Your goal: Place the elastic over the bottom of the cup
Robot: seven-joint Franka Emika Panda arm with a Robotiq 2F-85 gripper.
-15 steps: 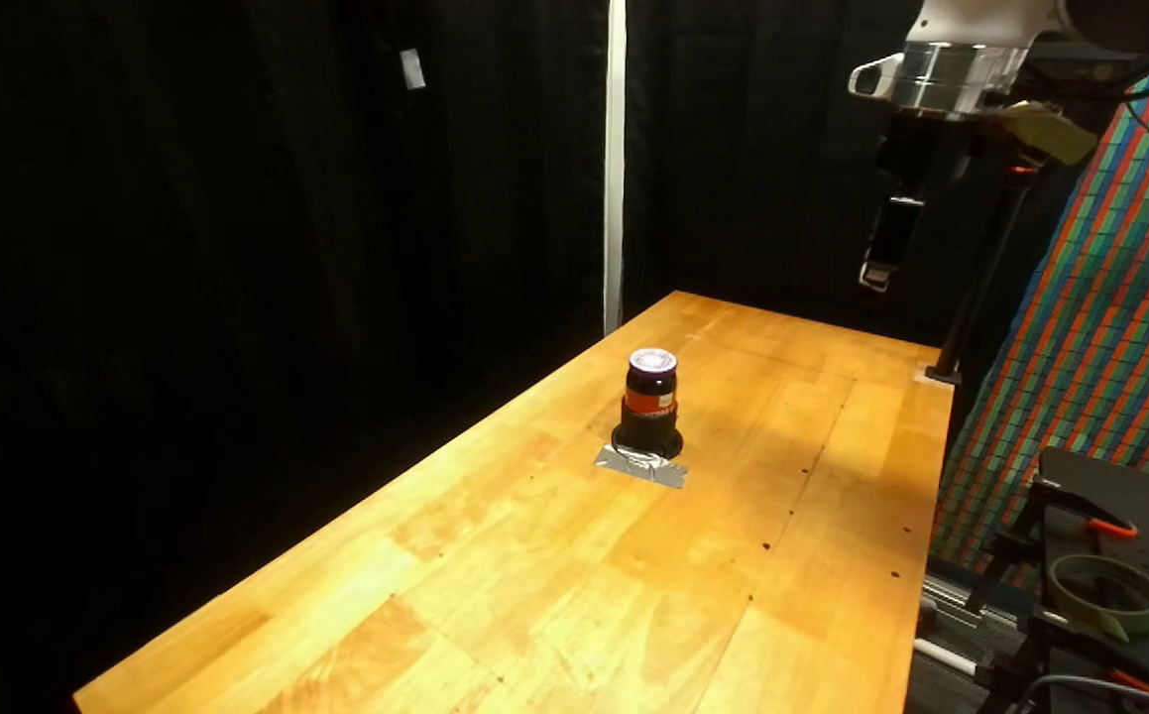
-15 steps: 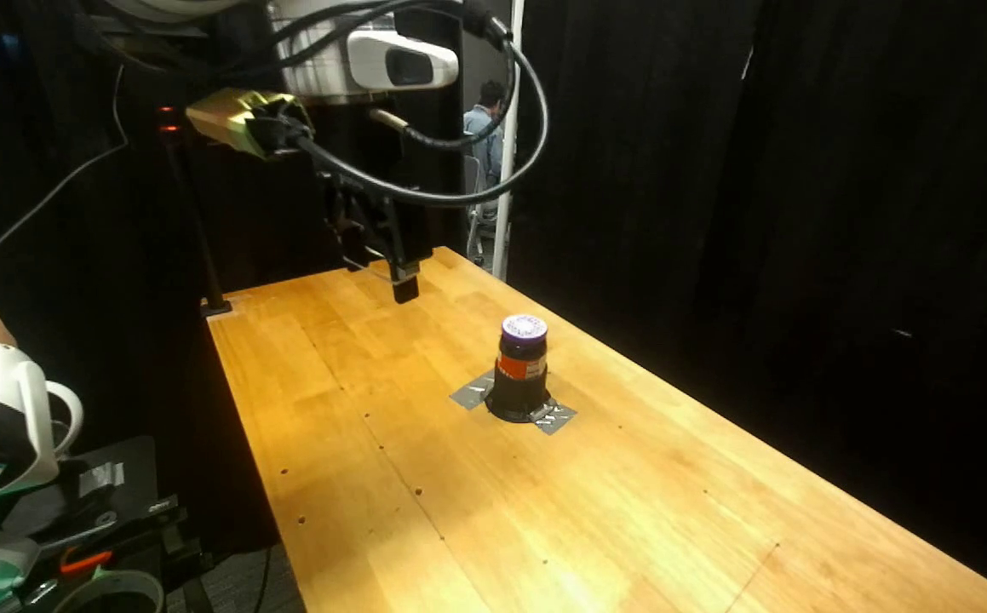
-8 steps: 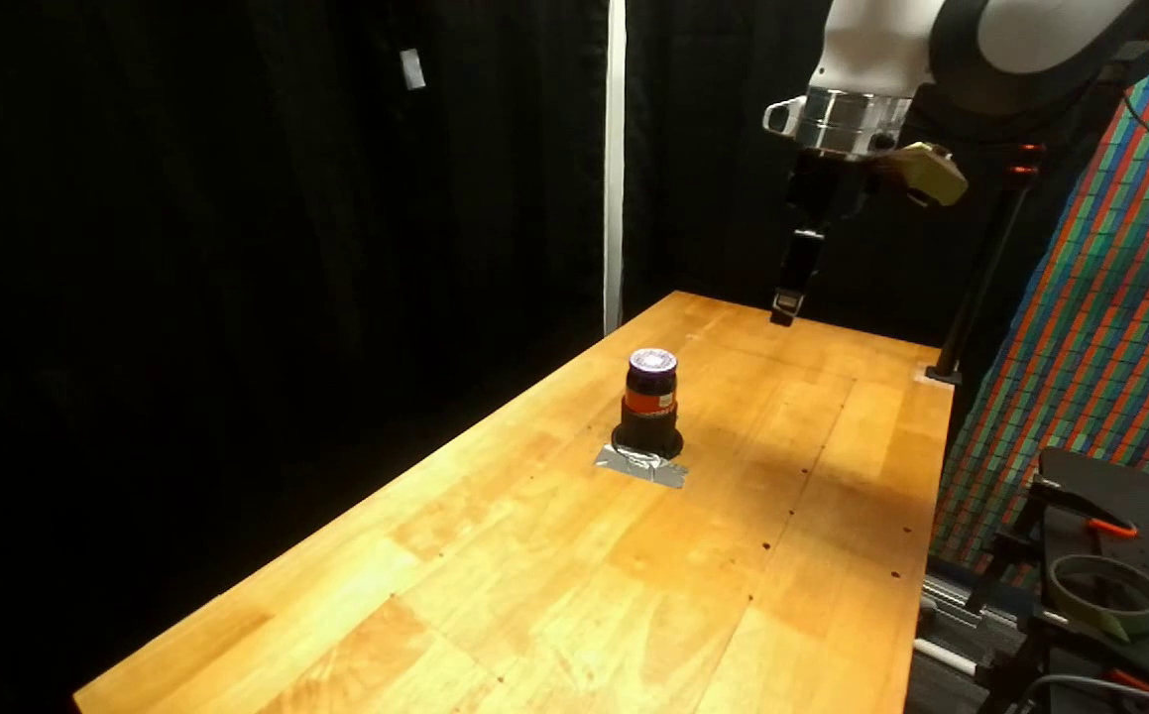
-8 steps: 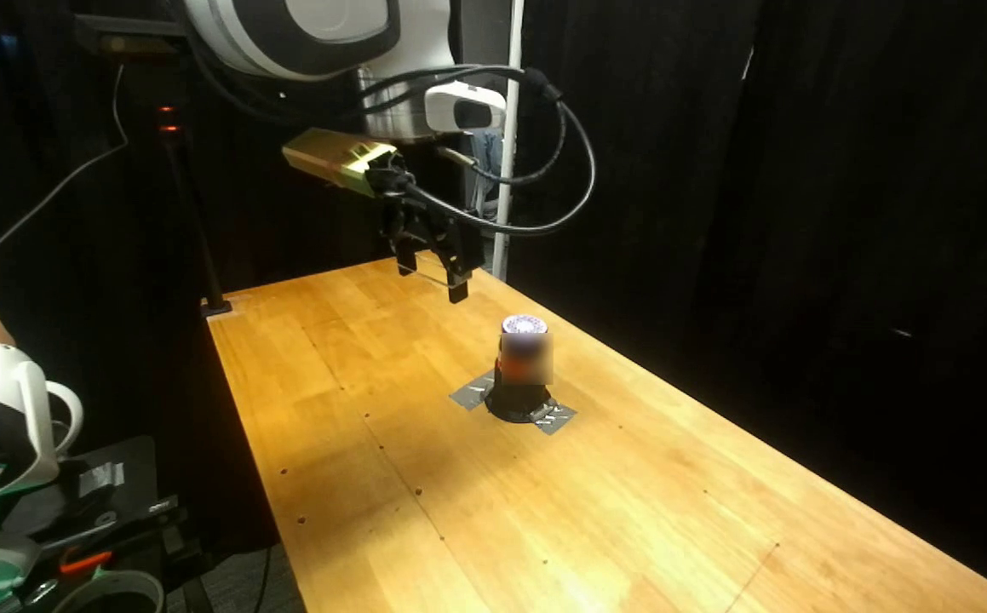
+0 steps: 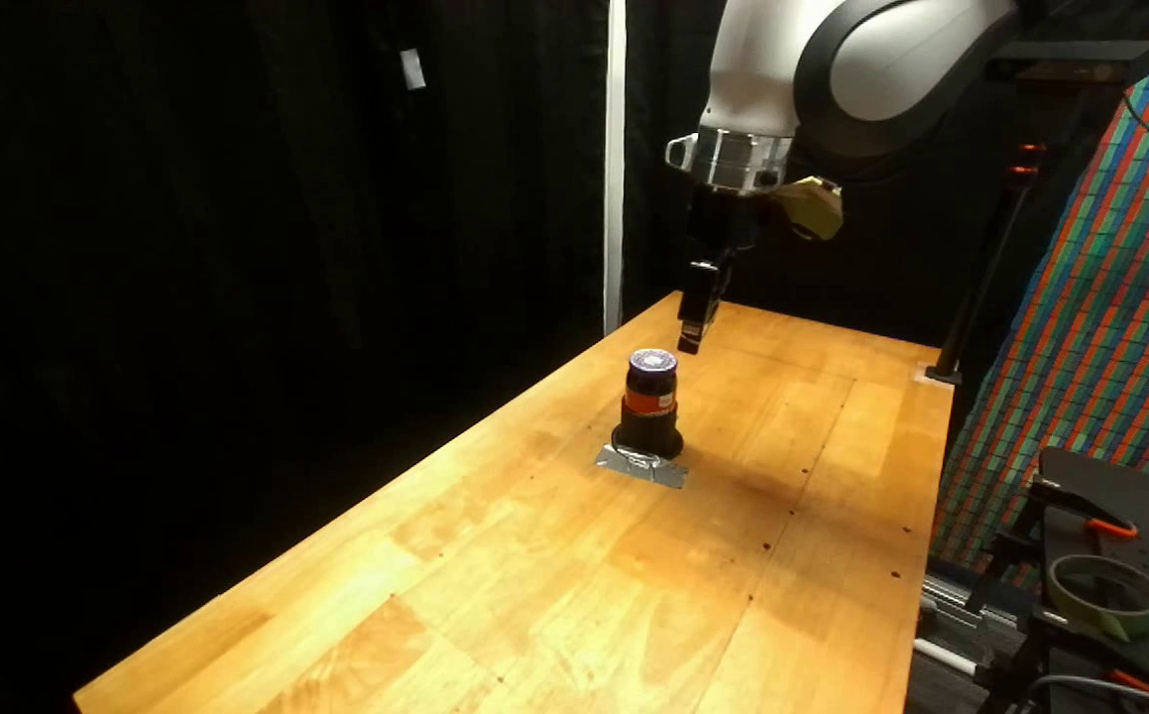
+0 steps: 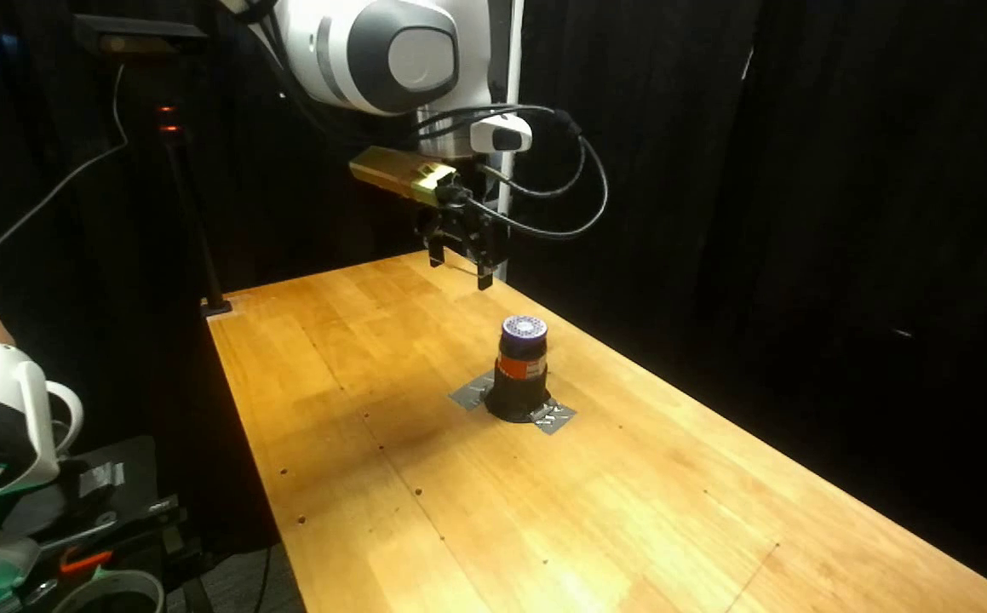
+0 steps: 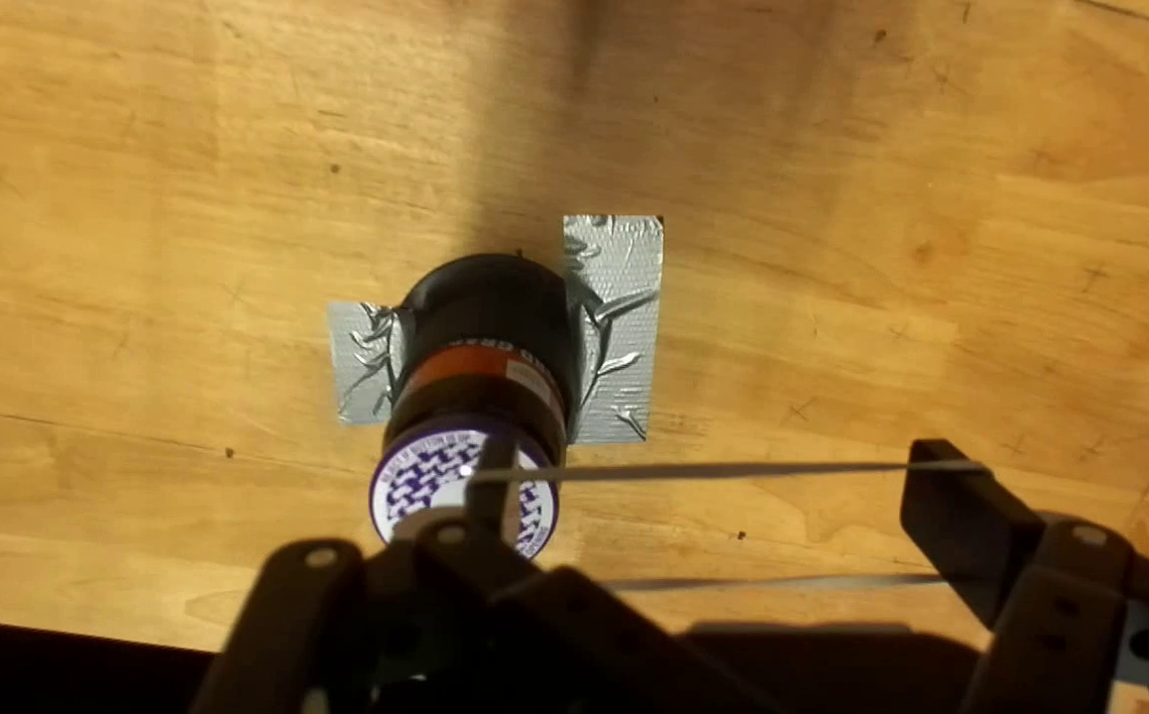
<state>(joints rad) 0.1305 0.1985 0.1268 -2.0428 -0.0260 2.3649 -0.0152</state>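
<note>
The cup [image 5: 650,402] is a small upright cylinder with an orange-red label, a dark band above it and a purple-and-white patterned top. It also shows in an exterior view [image 6: 520,366] and in the wrist view [image 7: 480,369], and its lower part is in a black base. My gripper [image 5: 690,342] is above the table, higher than the cup and apart from it. Its fingers are spread in an exterior view [image 6: 461,272] and in the wrist view [image 7: 713,462]. The elastic [image 7: 733,470] is a thin pale band stretched around both fingers. In the wrist view, the left finger overlaps the cup's top.
The black base [image 6: 517,400] stands on the wooden table [image 5: 554,585], held by silvery tape pieces [image 7: 622,327]. A dark pole [image 5: 980,268] rises at the table's far corner. A side stand with a tape roll [image 5: 1107,593] is beside the table. Black curtains hang behind.
My gripper has moved toward the cup, leftward and down in one of the exterior views and rightward in the opposite one. Its fingers stay spread. The cup has not moved.
</note>
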